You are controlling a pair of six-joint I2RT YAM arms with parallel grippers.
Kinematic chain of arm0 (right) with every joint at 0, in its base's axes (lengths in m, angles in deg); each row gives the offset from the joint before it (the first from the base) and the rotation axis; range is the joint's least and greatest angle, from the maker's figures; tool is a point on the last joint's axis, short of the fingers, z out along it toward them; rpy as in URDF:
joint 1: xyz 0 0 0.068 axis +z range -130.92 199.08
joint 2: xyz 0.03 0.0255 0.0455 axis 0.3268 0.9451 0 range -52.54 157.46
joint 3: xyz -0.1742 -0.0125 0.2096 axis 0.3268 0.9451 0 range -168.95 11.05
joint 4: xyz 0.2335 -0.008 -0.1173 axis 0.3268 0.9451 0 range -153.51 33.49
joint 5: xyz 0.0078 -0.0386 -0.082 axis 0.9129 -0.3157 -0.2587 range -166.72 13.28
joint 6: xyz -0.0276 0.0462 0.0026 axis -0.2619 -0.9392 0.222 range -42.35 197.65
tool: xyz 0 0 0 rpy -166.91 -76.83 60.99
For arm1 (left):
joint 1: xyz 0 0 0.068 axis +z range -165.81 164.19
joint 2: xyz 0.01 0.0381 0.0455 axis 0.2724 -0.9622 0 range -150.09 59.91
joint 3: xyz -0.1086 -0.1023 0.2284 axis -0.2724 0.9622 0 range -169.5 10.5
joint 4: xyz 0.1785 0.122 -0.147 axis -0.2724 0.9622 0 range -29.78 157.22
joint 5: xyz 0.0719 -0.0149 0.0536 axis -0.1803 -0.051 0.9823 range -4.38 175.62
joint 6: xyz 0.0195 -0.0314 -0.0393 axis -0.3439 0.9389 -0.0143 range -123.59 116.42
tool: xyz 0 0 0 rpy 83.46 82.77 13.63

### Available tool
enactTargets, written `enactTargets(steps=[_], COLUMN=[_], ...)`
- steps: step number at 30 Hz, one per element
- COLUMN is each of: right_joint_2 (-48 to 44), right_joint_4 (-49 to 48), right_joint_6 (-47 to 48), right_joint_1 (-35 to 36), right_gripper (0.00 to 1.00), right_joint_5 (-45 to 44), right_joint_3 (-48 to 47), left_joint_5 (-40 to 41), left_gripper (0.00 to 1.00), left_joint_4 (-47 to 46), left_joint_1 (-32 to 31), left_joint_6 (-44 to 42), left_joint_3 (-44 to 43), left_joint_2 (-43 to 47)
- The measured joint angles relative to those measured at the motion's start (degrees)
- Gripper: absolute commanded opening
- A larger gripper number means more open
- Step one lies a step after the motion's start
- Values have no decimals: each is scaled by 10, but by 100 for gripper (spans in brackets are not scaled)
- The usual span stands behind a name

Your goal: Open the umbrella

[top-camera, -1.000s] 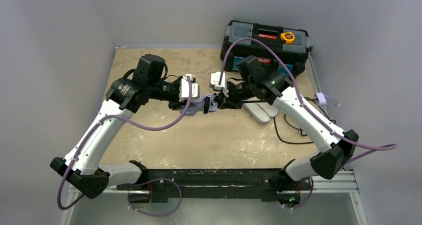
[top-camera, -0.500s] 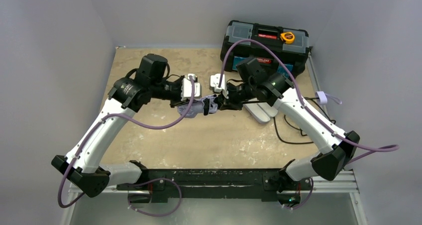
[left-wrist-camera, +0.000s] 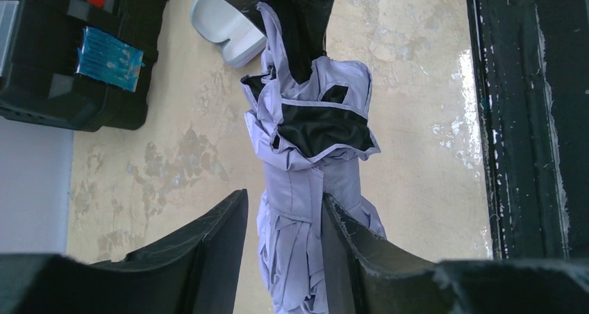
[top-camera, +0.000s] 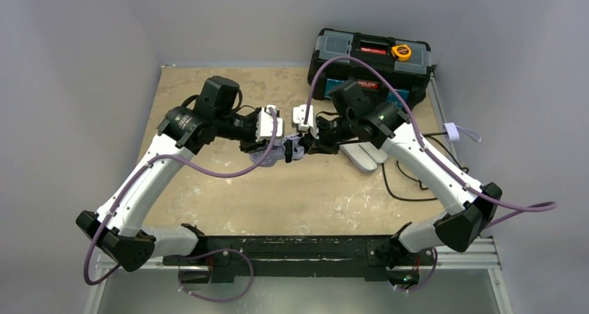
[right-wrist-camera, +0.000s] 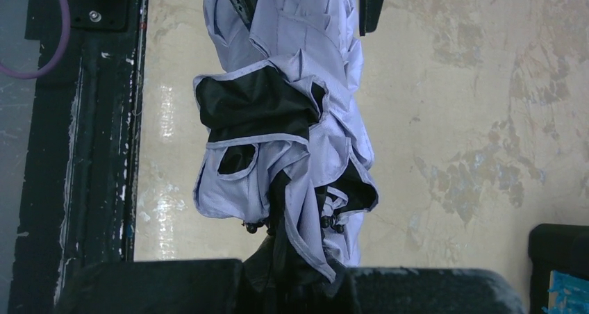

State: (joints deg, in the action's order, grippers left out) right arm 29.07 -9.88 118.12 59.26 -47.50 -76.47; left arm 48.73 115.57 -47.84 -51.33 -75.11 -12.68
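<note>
Left end effector (left-wrist-camera: 283, 197) straddles the umbrella (left-wrist-camera: 319, 126), jaws apart; right end effector (right-wrist-camera: 299, 267) clamps it, tips hidden by fabric.

The pale lavender, black-lined compact folding umbrella (left-wrist-camera: 312, 161) is folded, fabric loosely bunched, suspended level over the bench (top-camera: 312, 196).

I see soft, matt, creased cloth on the umbrella (left-wrist-camera: 305, 175), lavender on 1 face, black on the other. The table (top-camera: 305, 189) is scuffed, blotchy wood. The toolbox (top-camera: 371, 57) looks like hard plastic.
</note>
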Motion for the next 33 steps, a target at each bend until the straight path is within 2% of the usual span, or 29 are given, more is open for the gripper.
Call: enactTargets(steps=[8,14,18,23,26,29,31,33], right_joint_2=[0,0,-11,-38,-54,-56,-56,-56], right_joint_4=[9,8,0,-6,-11,-14,-14,-14], right_joint_6=[16,40,62,93,104,106,104,101], right_joint_1=[0,0,0,7,13,13,13,14], right_gripper=[0,0,0,0,0,0,0,0], right_joint_5=[0,-3,-17,-32,-43,-46,-47,-47], right_joint_3=[0,0,11,36,46,46,46,46], left_joint_5=[-22,-26,-23,-32,-40,-40,-39,-35], left_gripper=[44,27,11,4,3,7,14,14], left_joint_4=[16,31,34,35,37,37,37,35], left_joint_1=[0,0,-2,-3,-4,-3,-3,-4], left_joint_6=[-9,-10,7,39,53,64,66,66], left_joint_3=[0,0,-14,-24,-26,-30,-30,-30], left_joint_2=[-5,-11,-28,-39,-41,-45,-46,-47])
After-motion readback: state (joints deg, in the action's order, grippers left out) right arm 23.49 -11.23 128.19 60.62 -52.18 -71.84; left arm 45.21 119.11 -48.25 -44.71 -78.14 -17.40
